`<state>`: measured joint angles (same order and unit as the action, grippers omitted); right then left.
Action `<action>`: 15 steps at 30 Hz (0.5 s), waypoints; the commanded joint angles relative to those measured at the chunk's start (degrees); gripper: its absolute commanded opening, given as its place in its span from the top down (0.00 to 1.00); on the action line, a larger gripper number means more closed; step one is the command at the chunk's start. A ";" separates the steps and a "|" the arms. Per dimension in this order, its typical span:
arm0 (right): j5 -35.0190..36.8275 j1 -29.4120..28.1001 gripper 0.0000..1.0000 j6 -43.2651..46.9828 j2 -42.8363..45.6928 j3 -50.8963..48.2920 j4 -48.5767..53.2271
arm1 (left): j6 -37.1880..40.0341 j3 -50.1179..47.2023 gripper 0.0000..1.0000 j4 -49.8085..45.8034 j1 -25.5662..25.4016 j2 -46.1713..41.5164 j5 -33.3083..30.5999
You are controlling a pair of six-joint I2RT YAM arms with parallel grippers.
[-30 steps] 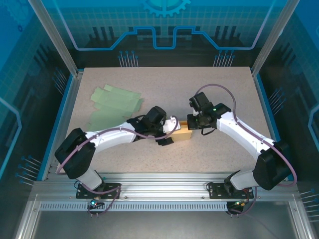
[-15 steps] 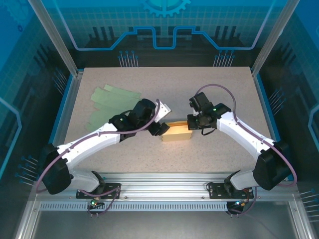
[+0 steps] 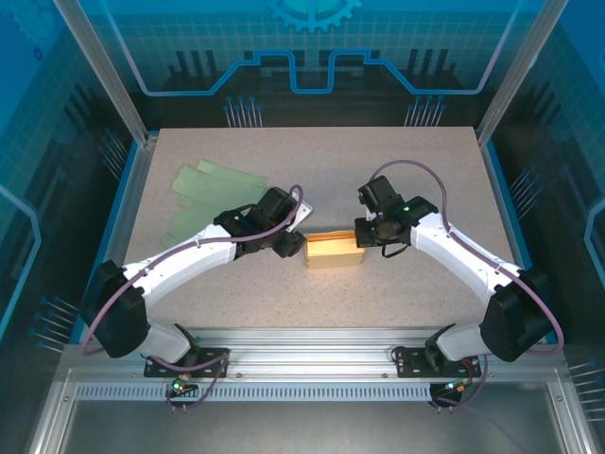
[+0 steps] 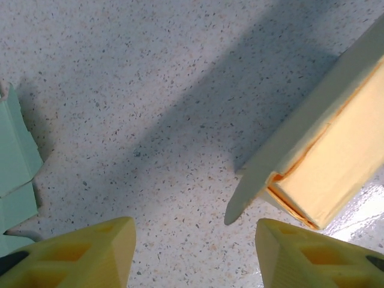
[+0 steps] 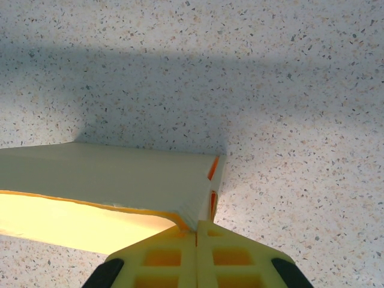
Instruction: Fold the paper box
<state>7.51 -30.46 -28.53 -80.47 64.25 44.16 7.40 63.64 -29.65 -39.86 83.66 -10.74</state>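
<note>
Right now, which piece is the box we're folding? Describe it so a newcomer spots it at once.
Start at the speckled table and look at its middle, between the two arms. The yellow paper box lies there, its right end pinched by the right gripper. Unlike the flat pale green sheets at the far left, it is yellow and partly formed.

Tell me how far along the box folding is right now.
Done: the yellow box already stands as a walled shell. In hand: the right fingers pinch its right end wall, while the left fingers are apart beside its left end, touching nothing. Left: an end flap sticks out loose, and green sheets lie flat.
</note>
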 commanded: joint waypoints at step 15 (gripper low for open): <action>0.40 -0.98 0.92 -0.56 1.17 0.96 1.50 | -2.26 5.51 0.60 -1.36 0.34 5.29 2.38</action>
<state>7.51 -30.48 -28.53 -80.47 64.25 44.16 6.76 66.67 -29.69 -39.86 88.29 -10.04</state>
